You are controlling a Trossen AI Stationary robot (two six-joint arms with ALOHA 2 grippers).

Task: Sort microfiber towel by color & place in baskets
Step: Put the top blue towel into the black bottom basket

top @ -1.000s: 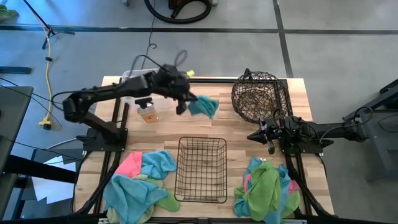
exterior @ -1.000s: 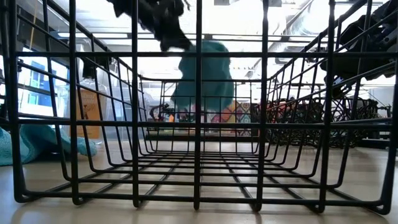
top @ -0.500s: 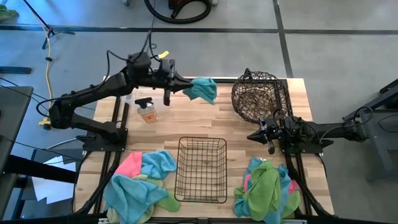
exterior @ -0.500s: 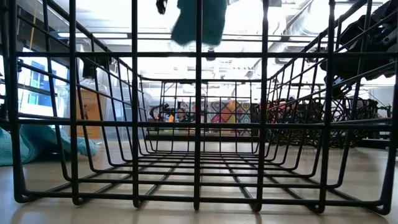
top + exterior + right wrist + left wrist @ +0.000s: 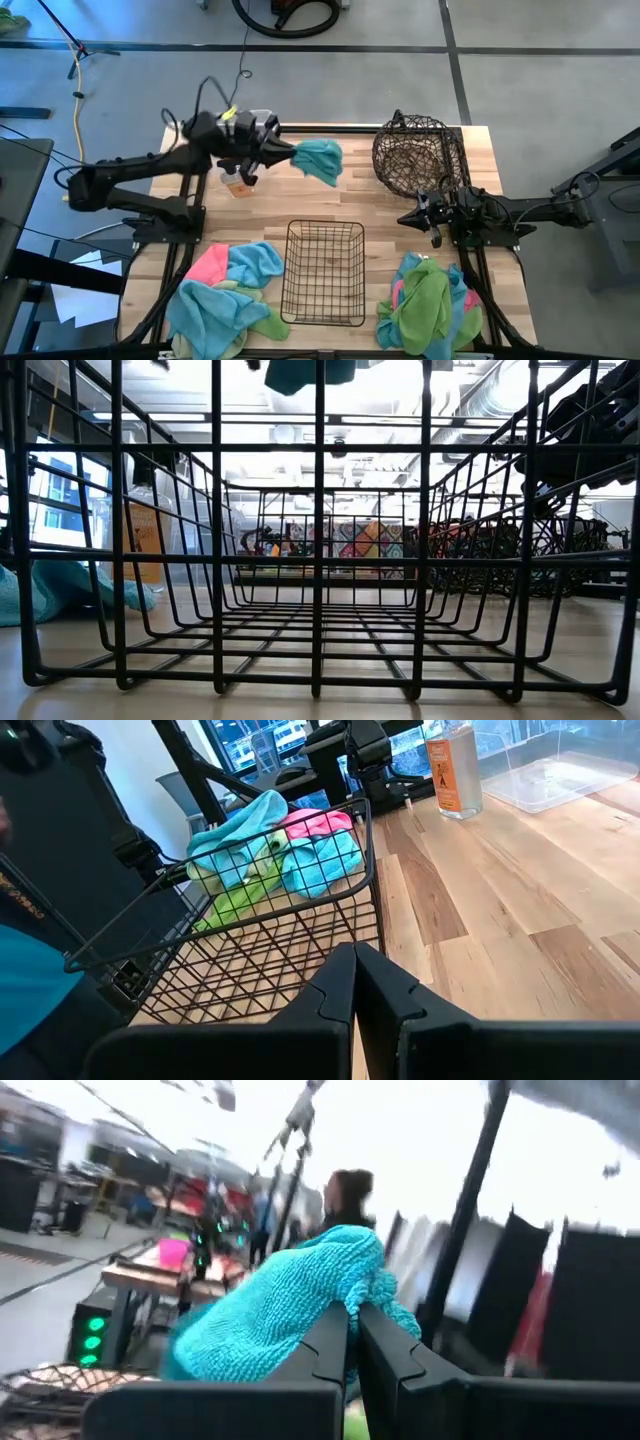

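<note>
Left end effector (image 5: pixel 291 154) pinching blue towel (image 5: pixel 319 160) | we've swung it back, higher, off round basket (image 5: pixel 418 156) | right end effector (image 5: pixel 420 217) pressed together, idle

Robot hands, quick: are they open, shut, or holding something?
Left hand: shut on the light blue towel, held up above the table.
Right hand: shut, holding nothing, beside the round wire basket.
</note>
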